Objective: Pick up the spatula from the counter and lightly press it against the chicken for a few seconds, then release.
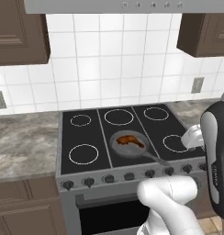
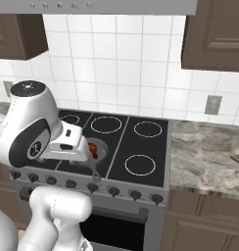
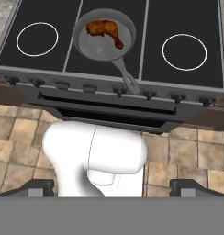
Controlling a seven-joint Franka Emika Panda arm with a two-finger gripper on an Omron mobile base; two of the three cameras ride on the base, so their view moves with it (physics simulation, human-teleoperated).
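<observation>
The gripper (image 3: 114,187) hangs with its jaws as wide apart as they go, holding nothing; its two dark fingertips (image 3: 38,187) stand at opposite sides of the hand view. It points downward from above the stove's front edge, looking over the row of knobs (image 3: 119,90) and the tiled floor (image 3: 187,151) in front of the stove (image 1: 86,135). The arm (image 2: 31,130) rises in front of the stove, folds at a high elbow and reaches forward so that the hand sits over the front of the cooktop. Just beyond the hand, a grey pan (image 3: 93,43) rests on the stove's front middle area, its handle angled toward the knobs. The chicken (image 3: 104,30) lies inside the pan. On the tabletop (image 2: 204,147) right of the stove, at the picture's edge, a small dark shape appears to be the spatula (image 2: 238,158), well apart from the gripper.
</observation>
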